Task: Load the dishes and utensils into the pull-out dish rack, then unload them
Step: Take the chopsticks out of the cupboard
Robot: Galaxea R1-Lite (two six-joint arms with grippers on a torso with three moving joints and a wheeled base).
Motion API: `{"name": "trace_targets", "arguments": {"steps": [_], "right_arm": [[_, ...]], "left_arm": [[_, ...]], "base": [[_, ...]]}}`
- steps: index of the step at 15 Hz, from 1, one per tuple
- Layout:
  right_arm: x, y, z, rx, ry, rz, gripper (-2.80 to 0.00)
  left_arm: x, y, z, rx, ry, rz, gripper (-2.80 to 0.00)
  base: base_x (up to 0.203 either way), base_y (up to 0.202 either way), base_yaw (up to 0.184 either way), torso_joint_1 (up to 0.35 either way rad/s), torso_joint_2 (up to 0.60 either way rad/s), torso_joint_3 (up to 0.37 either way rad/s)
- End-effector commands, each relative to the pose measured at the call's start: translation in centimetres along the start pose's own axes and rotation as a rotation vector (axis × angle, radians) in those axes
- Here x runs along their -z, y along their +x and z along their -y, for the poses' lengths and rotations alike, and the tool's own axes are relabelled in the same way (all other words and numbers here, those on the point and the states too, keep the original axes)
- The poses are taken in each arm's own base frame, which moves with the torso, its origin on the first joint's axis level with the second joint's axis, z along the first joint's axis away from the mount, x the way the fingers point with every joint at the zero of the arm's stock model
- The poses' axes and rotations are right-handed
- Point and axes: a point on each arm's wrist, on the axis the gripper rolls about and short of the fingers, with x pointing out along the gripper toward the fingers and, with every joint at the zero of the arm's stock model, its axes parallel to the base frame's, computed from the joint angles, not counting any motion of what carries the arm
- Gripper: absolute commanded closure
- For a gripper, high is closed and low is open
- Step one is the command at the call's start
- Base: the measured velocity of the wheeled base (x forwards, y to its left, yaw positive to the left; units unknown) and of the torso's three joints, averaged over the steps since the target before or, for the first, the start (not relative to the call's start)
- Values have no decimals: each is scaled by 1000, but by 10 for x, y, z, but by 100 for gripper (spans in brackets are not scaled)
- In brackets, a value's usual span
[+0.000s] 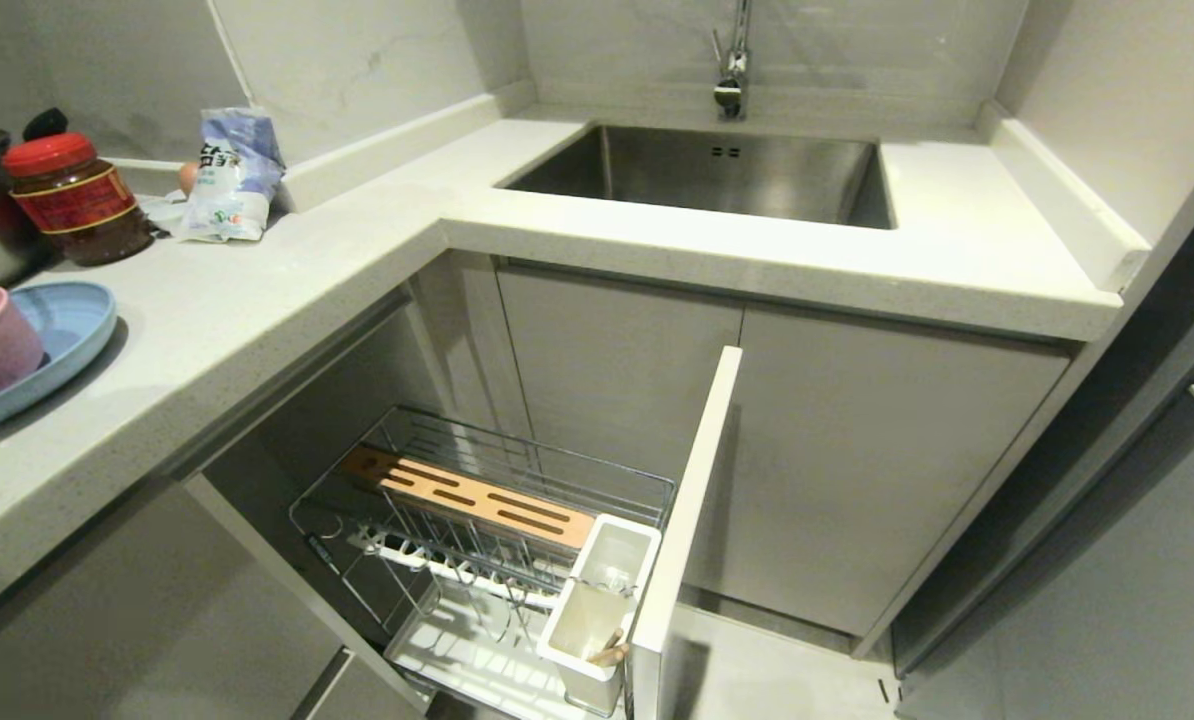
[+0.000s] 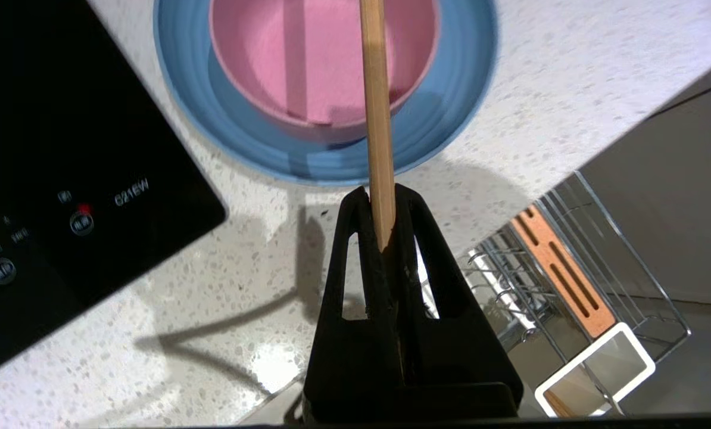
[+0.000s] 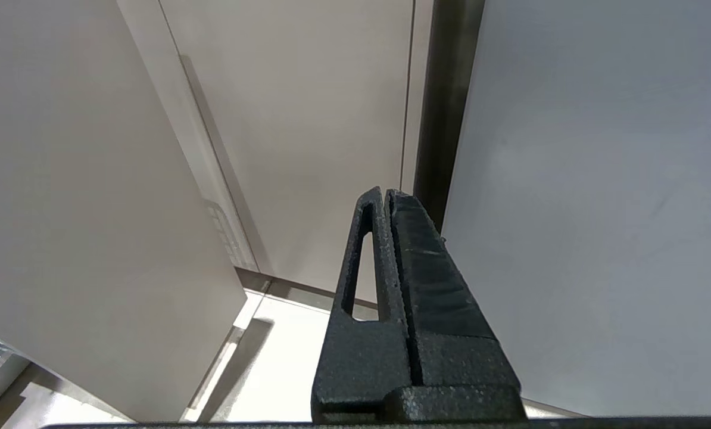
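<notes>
Left hand (image 2: 381, 205) clamped on a chopstick (image 2: 376, 119), long axis running straight out from the fingertips, over pink bowl (image 2: 323, 56) sitting in blue plate (image 2: 451, 113) on the counter (image 2: 570, 77). Pull-out dish rack (image 2: 576, 280) lower and off to the side; white utensil cup (image 2: 593, 369) likely the drop target (one stick end already visible in it). Right hand (image 3: 386, 193) shut, empty, parked by cabinet fronts.

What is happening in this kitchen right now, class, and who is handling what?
The robot's left gripper is shut on a wooden chopstick, holding it above the counter, over the pink bowl that sits on the blue plate. The pull-out dish rack stands open below; something wooden already shows in its white utensil cup. The right gripper is shut and empty, parked near the cabinet fronts.
</notes>
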Motion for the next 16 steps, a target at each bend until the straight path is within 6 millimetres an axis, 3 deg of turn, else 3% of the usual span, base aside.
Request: {"name": "trace_targets", "arguments": {"steps": [1, 8, 16], "right_arm": [[7, 1, 0, 0, 0, -25, 0], [7, 1, 0, 0, 0, -25, 0], [7, 1, 0, 0, 0, -25, 0]], "left_arm": [[5, 17, 4, -42, 1, -62, 0], [7, 49, -1, -71, -67, -93, 0], [3, 62, 0, -12, -124, -80, 0]], "base": [[0, 0, 0, 0, 0, 0], [0, 0, 0, 0, 0, 0], [0, 0, 0, 0, 0, 0]]}}
